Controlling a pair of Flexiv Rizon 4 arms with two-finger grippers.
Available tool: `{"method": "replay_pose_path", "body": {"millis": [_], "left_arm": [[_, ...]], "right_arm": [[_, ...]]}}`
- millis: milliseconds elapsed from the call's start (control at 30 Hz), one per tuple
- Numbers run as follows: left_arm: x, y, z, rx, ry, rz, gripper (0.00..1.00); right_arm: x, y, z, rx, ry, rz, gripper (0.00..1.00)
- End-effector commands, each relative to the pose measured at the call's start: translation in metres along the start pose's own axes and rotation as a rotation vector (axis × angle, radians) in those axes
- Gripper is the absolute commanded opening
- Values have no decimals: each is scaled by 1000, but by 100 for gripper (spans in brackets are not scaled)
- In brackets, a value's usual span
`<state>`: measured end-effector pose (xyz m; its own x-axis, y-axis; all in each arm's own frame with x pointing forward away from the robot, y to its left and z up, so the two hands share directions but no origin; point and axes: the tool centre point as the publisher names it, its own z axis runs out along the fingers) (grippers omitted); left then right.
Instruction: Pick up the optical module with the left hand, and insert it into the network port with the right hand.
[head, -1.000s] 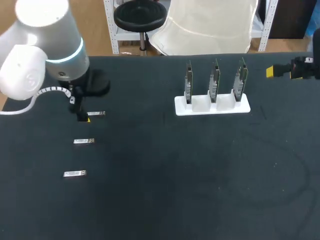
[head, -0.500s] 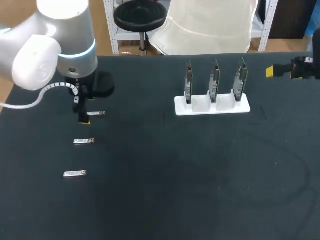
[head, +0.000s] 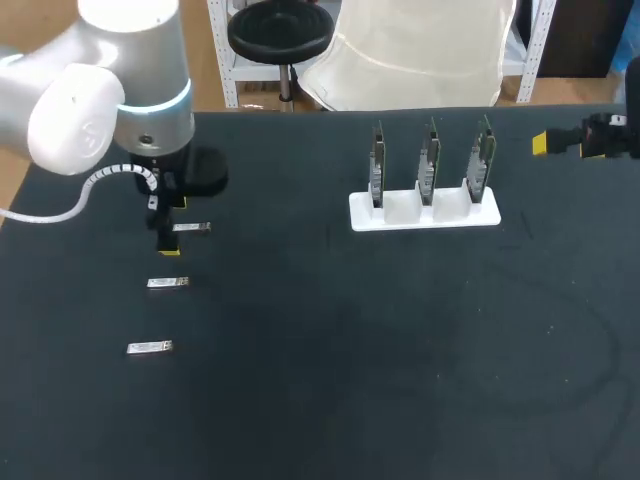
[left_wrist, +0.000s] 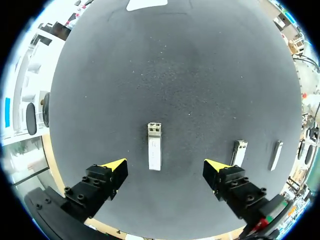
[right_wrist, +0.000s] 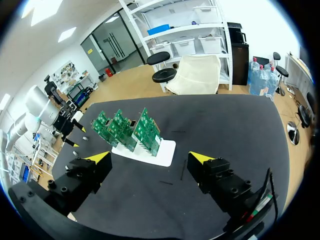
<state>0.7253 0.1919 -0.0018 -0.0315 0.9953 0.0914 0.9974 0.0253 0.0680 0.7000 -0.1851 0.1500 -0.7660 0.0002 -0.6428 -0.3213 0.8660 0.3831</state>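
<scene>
Left gripper (left_wrist: 165, 166): spread wide, holding nothing, hanging low over the table.
Optical module (left_wrist: 154, 153): flat on the black table (head: 400, 360), between the yellow-tipped fingers (left_wrist: 114, 167) (neither one touching it).
Spare modules (head: 168, 283): two more, in line beside it, each apart.
Right gripper (right_wrist: 150, 158): open, empty, out by the table's right edge.
Circuit boards (head: 429, 160): three, upright, side by side in the white rack (head: 424, 214).

Left gripper (left_wrist: 165, 165), fingers spread, straddles one optical module (left_wrist: 154, 150) with bare table (left_wrist: 190, 90) on either side. The next module (left_wrist: 239, 152) lies near one finger (not touching). Upright boards (head: 429, 165) in a white stand (head: 400, 215) rise well off to the right.
</scene>
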Motion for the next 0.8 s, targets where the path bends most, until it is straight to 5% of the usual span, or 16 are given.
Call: {"method": "replay_pose_path", "body": {"millis": [33, 800], "left_arm": [[1, 5, 2, 34, -12, -20, 100], [0, 4, 10, 74, 4, -52, 100]], "right_arm": [[0, 0, 0, 0, 0, 0, 100], [0, 0, 0, 0, 0, 0, 100]]}}
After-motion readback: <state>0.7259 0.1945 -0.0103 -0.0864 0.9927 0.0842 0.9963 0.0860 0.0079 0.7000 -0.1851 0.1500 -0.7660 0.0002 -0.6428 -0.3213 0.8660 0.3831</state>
